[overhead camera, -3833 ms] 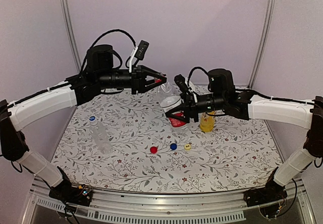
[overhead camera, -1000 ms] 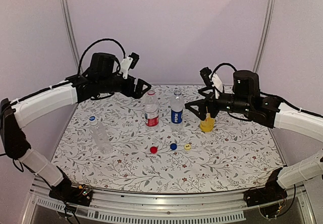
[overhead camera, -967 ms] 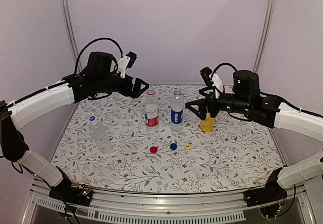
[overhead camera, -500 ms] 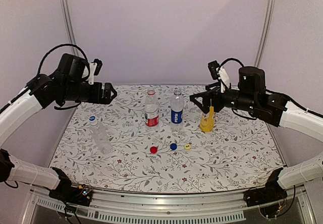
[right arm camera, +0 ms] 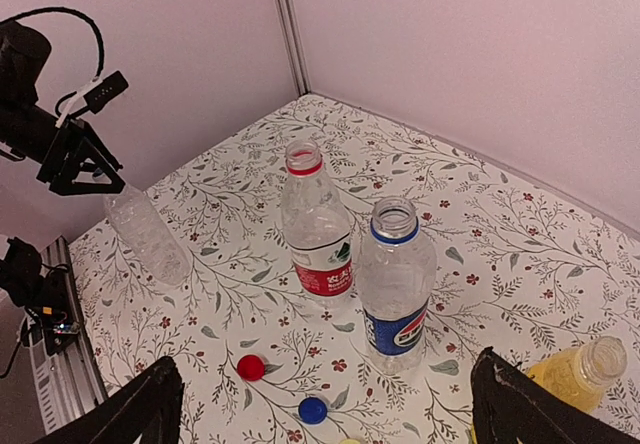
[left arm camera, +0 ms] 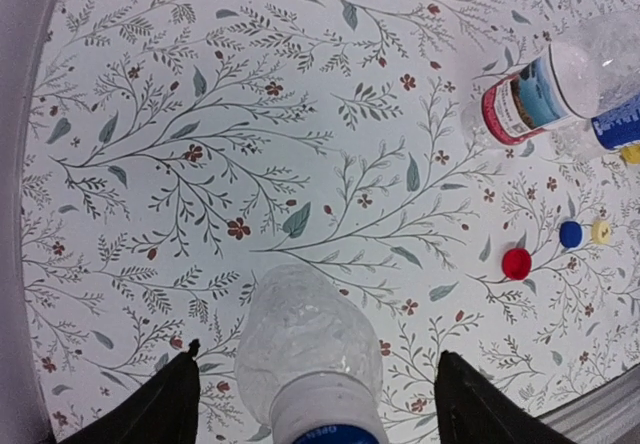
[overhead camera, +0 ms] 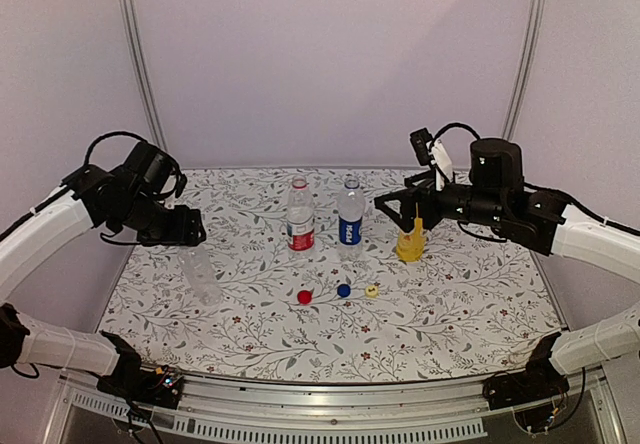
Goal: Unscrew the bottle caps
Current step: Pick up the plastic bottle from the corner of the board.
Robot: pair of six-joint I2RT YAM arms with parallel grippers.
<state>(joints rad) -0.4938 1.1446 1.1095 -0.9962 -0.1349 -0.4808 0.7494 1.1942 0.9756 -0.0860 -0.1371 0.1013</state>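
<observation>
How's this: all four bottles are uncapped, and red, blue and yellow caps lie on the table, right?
Not quite: only three are uncapped, not four. The left wrist view shows the plain bottle with its own cap on, between the open left tool's fingers. The red cap, blue cap and yellow cap do lie on the table.

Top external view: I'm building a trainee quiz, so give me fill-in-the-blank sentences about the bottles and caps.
The loose caps on the table number ___.
The plain bottle under the left end effector has a ___ cap on.
The short bottle nearest the right end effector holds ___ liquid.
Missing: three; blue; yellow.
</observation>
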